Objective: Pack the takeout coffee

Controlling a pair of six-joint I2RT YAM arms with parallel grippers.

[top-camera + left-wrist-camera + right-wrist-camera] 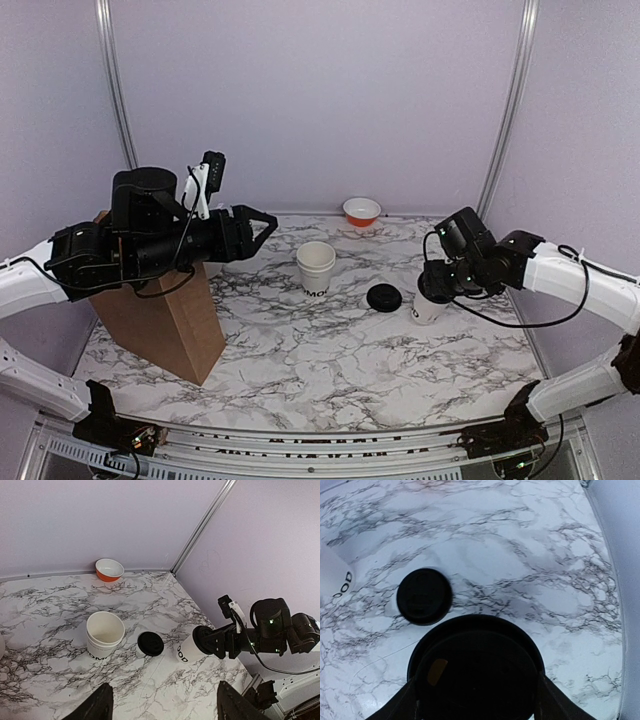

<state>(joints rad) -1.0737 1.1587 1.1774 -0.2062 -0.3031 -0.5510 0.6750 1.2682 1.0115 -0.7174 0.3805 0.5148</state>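
Left gripper (265,228) hangs raised beside the top of the brown paper bag (170,320) at the counter's (330,370) left edge, jaws apart, holding nothing. Open cup (316,266) stands upright mid-counter. Loose lid (384,297) lies flat just right of it. Right gripper (435,283) clamps the fitted lid (475,670) atop the second cup (430,310) near the right edge.

High rear view looks forward; wrist views share the loose lid (150,643).

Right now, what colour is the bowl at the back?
The bowl is orange outside, white inside; clearest in left wrist view.
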